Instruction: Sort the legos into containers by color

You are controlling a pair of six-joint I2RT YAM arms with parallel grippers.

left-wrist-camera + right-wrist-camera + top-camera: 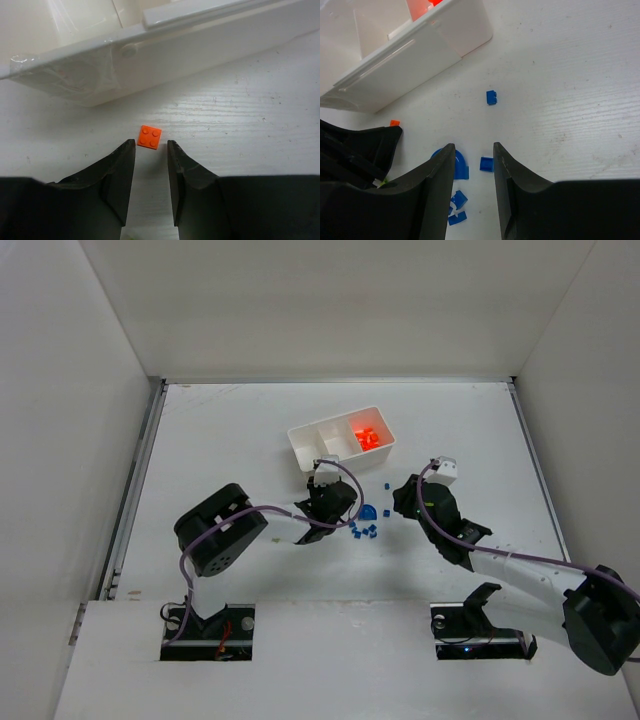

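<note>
In the left wrist view a small orange lego (149, 136) lies on the table just ahead of my left gripper (151, 146), whose jaws are open and empty; the white tray (180, 55) stands just beyond. My right gripper (474, 150) is open and empty above a blue cluster: a rounded blue piece (459, 164), a small blue brick (486, 164) between the fingertips, and more blue bricks (458, 206) below. A lone blue brick (491, 97) lies farther out. From above, the tray (305, 445) holds orange bricks (367, 437) in its right compartment. The left gripper (322, 496) is at its near wall, the right gripper (402, 500) right of the blue pieces (364, 529).
In the right wrist view the left gripper's black finger (365, 145) sits close at the left beside the orange lego (395, 122), with a yellow-green speck (382, 183) under it. The tray's other two compartments look empty from above. White walls enclose the table.
</note>
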